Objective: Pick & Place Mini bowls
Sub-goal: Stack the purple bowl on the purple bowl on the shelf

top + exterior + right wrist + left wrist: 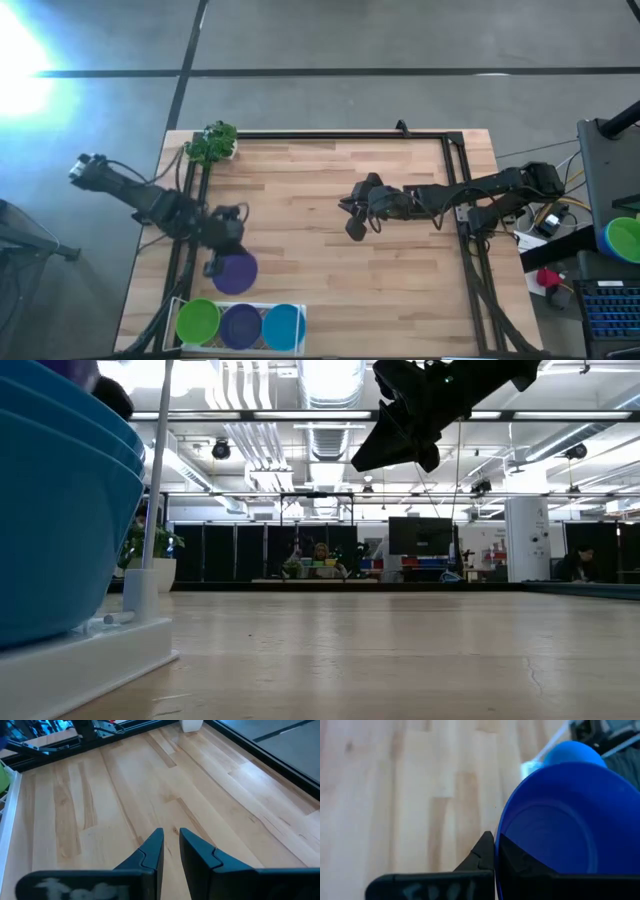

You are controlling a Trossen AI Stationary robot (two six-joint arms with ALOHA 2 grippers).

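Note:
My left gripper (214,266) is shut on a purple mini bowl (237,272), at the table's near left and just beyond the white mesh tray (300,312). The left wrist view shows this bowl (560,835) as blue. The tray holds a green bowl (198,322), a purple bowl (241,325) and a blue bowl (284,325) side by side. My right gripper (354,228) hangs over the middle of the table. Its fingers (169,840) stand a narrow gap apart with nothing between them. My left gripper holds the purple bowl by its rim (497,840). One finger (517,862) is inside the hollow and the other finger (481,855) is outside the wall. The bowl is tipped, its hollow turned toward the wrist, with the tray's blue bowl (572,751) beyond it.
A leafy toy plant (212,143) stands at the far left corner. A black frame (460,160) runs along the table's edges. In the low view the blue bowls (60,510) and the tray's edge (90,660) fill the near left. More bowls (623,238) sit off the table's right.

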